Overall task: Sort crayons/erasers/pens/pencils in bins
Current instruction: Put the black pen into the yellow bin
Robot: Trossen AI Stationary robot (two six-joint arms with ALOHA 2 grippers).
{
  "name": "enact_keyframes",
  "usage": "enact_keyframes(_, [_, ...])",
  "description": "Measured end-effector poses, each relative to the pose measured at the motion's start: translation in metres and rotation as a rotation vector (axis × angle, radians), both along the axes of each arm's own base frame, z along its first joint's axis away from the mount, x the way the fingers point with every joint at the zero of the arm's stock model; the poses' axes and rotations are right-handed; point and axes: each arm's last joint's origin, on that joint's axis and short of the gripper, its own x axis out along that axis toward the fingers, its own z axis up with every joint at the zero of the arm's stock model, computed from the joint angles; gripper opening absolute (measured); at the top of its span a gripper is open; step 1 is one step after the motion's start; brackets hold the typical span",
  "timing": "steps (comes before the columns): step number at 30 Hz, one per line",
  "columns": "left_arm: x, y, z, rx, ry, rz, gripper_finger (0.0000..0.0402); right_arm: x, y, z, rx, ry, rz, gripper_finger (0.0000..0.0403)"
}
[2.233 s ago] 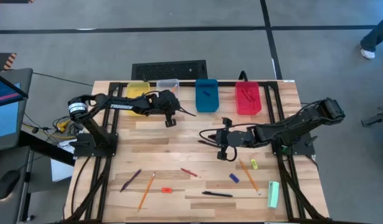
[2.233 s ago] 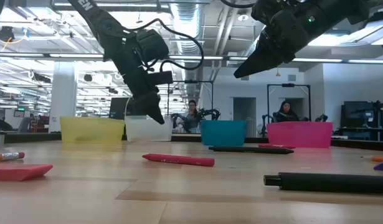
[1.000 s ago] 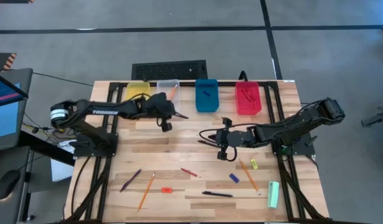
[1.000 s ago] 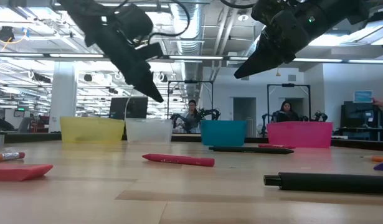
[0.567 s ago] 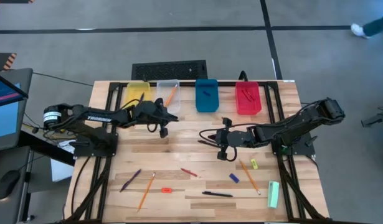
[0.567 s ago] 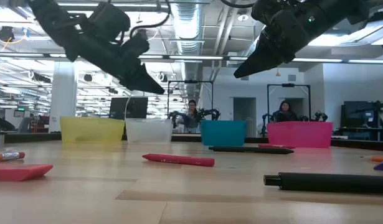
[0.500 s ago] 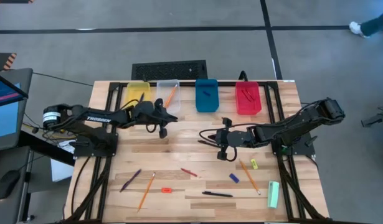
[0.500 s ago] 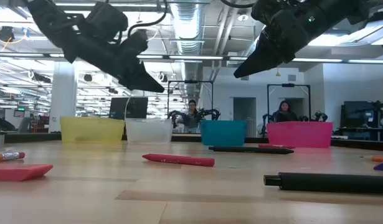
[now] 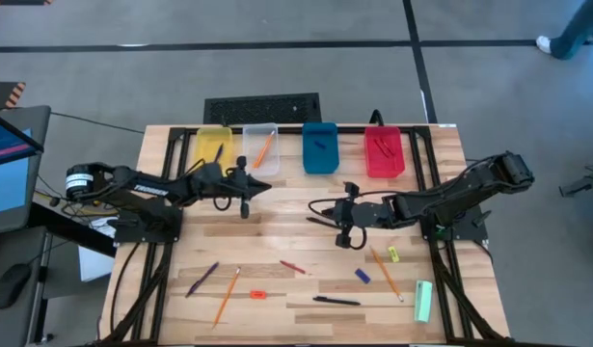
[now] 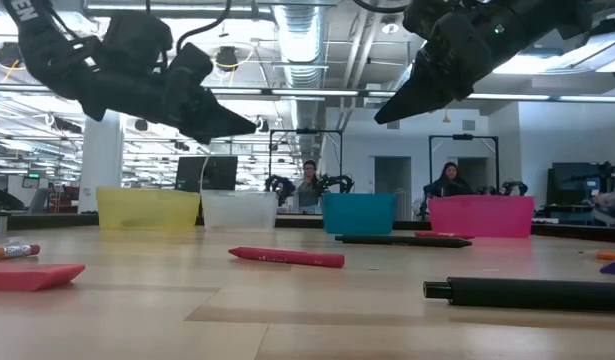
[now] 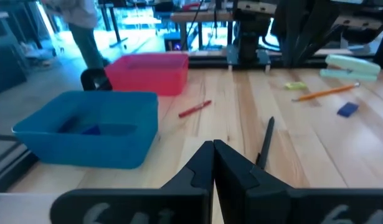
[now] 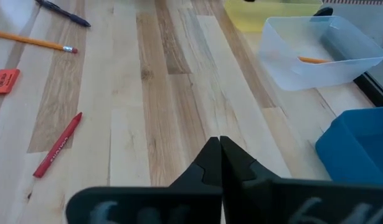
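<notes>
No brand, number or sign can be read in full; dark lettering is seen on the red crayon (image 12: 56, 145) at lower left of the right wrist view, too small to be read.

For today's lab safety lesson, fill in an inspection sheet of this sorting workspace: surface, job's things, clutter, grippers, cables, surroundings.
Surface: wooden slat table, dry, no spills seen.
Job's things: yellow bin, clear bin holding an orange pencil, blue bin and red bin along the far edge; loose red crayon, red-orange eraser, blue eraser, black pen, purple pen and two pencils on the near half.
Clutter: pale green bar at the near right corner.
Grippers: left gripper shut, empty, before the clear bin; right gripper shut, empty, mid-table.
Cables: black loops on both arms.
Surroundings: seated people beyond the table.
</notes>
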Motion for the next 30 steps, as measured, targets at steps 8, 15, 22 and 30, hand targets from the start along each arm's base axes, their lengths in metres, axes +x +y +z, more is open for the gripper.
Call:
enact_keyframes(8, [-0.003, 0.0, -0.002, 0.017, -0.011, 0.009, 0.0, 0.005, 0.002, 0.02, 0.084, 0.04, -0.072, 0.0019])
enact_keyframes(15, [-0.003, 0.0, -0.004, 0.04, 0.021, 0.004, 0.0, -0.004, 0.0, 0.026, 0.167, 0.197, -0.189, 0.0061])
enact_keyframes(22, [-0.003, 0.0, -0.005, 0.043, 0.033, 0.004, 0.0, -0.009, -0.001, 0.028, 0.207, 0.252, -0.255, 0.0116])
enact_keyframes(30, [-0.004, 0.001, -0.009, 0.054, 0.078, 0.052, 0.0, -0.001, 0.001, 0.004, 0.224, 0.363, -0.288, 0.0194])
